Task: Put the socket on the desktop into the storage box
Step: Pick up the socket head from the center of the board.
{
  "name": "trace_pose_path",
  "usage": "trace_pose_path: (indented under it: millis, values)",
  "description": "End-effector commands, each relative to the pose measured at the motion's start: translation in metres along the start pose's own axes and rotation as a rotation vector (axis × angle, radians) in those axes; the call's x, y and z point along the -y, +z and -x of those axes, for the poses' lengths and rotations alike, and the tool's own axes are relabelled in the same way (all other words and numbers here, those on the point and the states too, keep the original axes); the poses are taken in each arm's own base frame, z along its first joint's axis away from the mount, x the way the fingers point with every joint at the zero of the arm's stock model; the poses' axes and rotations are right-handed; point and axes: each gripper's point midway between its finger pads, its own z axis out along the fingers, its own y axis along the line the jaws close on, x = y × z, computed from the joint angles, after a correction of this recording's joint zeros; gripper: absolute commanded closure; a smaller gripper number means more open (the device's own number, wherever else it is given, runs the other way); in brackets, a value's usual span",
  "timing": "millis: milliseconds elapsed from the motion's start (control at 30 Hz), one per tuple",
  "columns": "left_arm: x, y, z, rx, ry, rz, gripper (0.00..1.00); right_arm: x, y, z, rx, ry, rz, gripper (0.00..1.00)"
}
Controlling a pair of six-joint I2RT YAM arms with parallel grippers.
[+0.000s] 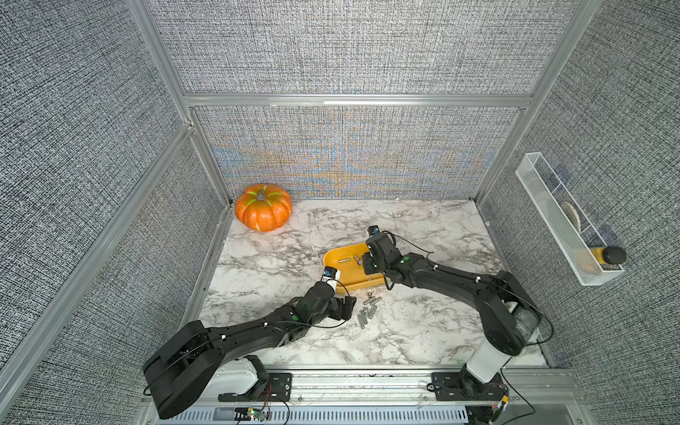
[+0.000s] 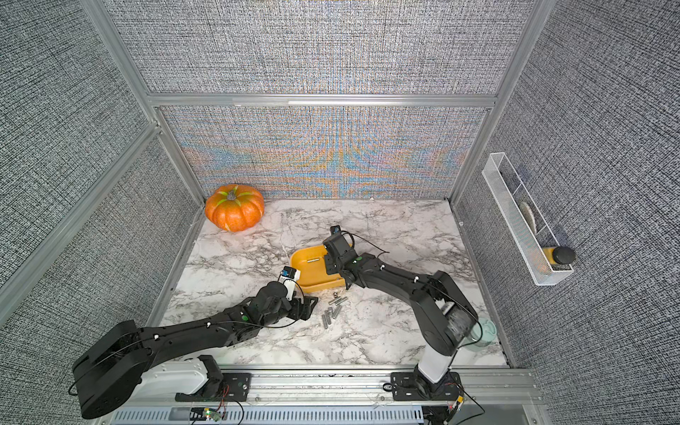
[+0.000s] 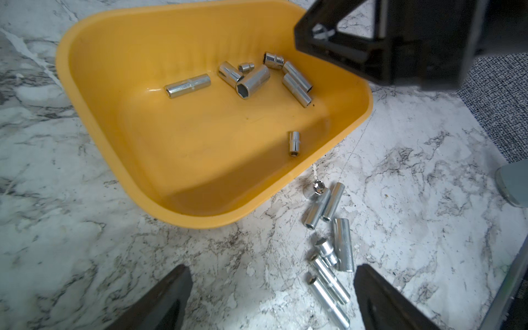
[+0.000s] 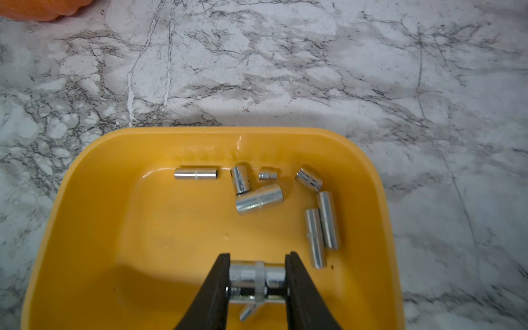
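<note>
Marble-veined desktop (image 1: pixel 423 228), with the box (image 4: pixel 143 228) set near its middle. Over the box the right gripper (image 4: pixel 257 265) is held narrowed on one socket (image 4: pixel 248 275), seemingly pinched end to end and not yet released. The left gripper (image 3: pixel 271 285) is held low, jaws wide and empty, beside the loose sockets (image 3: pixel 343 245) clustered on the desktop just outside the box. Other sockets (image 3: pixel 253 81) are seen lying inside the box. Judged: plated steel, rigid, dense for the size, slick and apt to roll. Best taken across the barrel's middle, jaws square to its length.
</note>
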Motion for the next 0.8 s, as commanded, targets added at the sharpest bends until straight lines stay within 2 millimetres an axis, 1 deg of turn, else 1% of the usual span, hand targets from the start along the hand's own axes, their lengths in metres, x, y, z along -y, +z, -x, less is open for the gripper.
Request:
trace_pose_path:
  millis: [0, 67, 133, 233, 367, 467, 533, 633, 700, 767]
  values:
    - [0.001, -0.002, 0.004, 0.017, 0.013, -0.004, 0.06, -0.005, 0.020, -0.001, -0.033, -0.031, 0.001, 0.76]
    - [0.002, -0.002, 0.004, 0.020, 0.013, -0.011, 0.06, -0.007, 0.027, 0.000, -0.042, -0.032, -0.004, 0.74]
    - [0.004, -0.002, 0.005, 0.023, 0.011, -0.019, 0.06, -0.007, 0.029, 0.000, -0.044, -0.030, -0.004, 0.70]
    - [0.005, -0.003, 0.005, 0.023, 0.008, -0.027, 0.06, -0.007, 0.028, 0.000, -0.041, -0.028, -0.002, 0.60]
    - [0.007, -0.003, 0.005, 0.020, 0.008, -0.040, 0.06, -0.005, 0.022, -0.001, -0.040, -0.029, 0.001, 0.44]
    - [0.014, -0.004, 0.006, 0.014, 0.027, -0.068, 0.06, -0.001, 0.016, -0.003, -0.039, -0.024, 0.006, 0.41]
    - [0.019, -0.005, 0.005, 0.001, 0.037, -0.092, 0.07, 0.001, 0.007, -0.003, -0.032, -0.021, 0.011, 0.40]
    - [0.028, -0.009, 0.005, 0.000, 0.049, -0.125, 0.09, 0.007, -0.014, -0.001, 0.002, -0.003, 0.029, 0.40]
    - [0.039, -0.008, 0.000, -0.011, 0.072, -0.132, 0.13, 0.018, -0.032, -0.001, 0.033, 0.017, 0.027, 0.40]
    - [0.055, -0.008, -0.005, -0.029, 0.108, -0.134, 0.18, 0.031, -0.049, -0.003, 0.064, 0.043, 0.024, 0.40]
